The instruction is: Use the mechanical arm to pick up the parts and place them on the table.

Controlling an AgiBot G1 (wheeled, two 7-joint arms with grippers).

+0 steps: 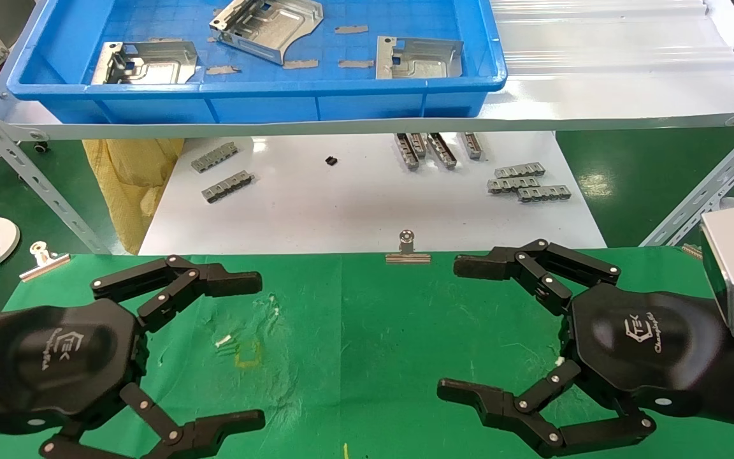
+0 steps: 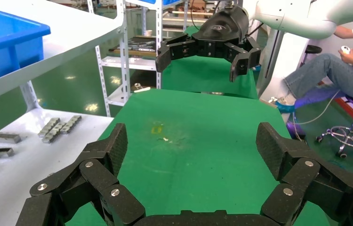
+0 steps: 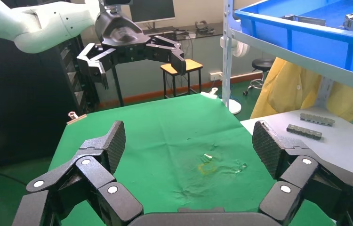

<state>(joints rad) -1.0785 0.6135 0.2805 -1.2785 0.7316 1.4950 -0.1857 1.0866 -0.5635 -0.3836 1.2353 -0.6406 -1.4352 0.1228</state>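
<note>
Two black end effectors are seen hovering over a green table (image 1: 367,319), one at each side, with nothing held. The left end effector (image 1: 239,347) is spread wide, its two jointed fingers pointing toward the middle of the table; the right end effector (image 1: 462,328) is spread just as wide and faces it, so the pair are mirrored and well apart. Between them the cloth is bare except for a faint yellow mark (image 1: 249,357) and a few pale scraps. A silver clip (image 1: 407,250) is fixed at the far edge of the table, apparently to hold the cloth flat. The parts are not on the table: three silvery stamped plates lie in a blue tray (image 1: 265,102) on a raised white shelf (image 1: 596,95) beyond it. One part (image 1: 144,62) is at the tray's left, one (image 1: 268,29) is propped at a tilt near the middle, and one (image 1: 418,58) lies at the right. Below the shelf, small grey ribbed bars (image 1: 526,182) are scattered on a white board (image 1: 341,210); these are not the parts wanted. The task is judged not yet begun, with both end effectors held spread and ready. The next move would call for a reach up and over the tray wall. The tilted part may be the easiest to catch by an edge.
</note>
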